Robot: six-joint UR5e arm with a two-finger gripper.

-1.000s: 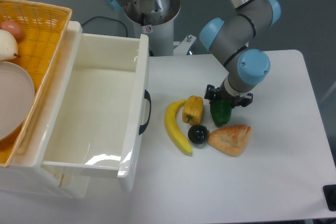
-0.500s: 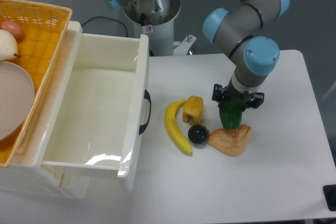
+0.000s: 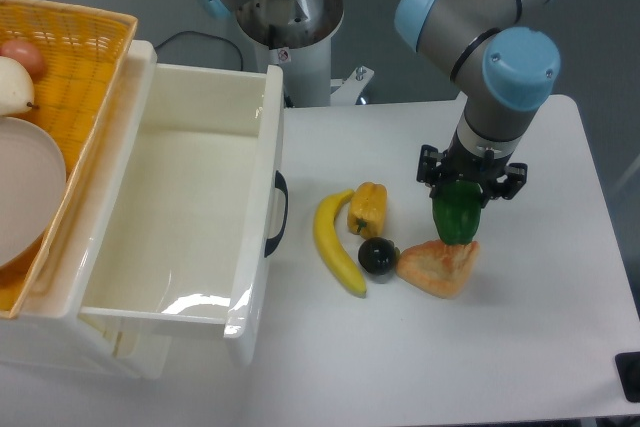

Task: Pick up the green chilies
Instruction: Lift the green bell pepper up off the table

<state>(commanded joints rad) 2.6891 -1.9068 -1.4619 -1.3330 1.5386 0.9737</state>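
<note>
The green chilies (image 3: 457, 215) show as one glossy dark-green pepper, hanging well above the table at centre right. My gripper (image 3: 464, 195) is shut on its upper part, coming straight down from the arm above it. The pepper's lower end overlaps the croissant (image 3: 437, 265) in the picture, but they do not touch. The gripper's fingertips are mostly hidden behind the pepper and the wrist.
A yellow-orange pepper (image 3: 367, 209), a banana (image 3: 336, 243) and a small dark round fruit (image 3: 378, 255) lie left of the croissant. An open white drawer (image 3: 190, 197) fills the left side. Beyond it an orange basket (image 3: 60, 57) holds a plate and produce.
The arm has risen and shifted right, carrying the green pepper with it. The pepper has left its spot beside the yellow pepper and now hangs over the croissant's upper edge.
</note>
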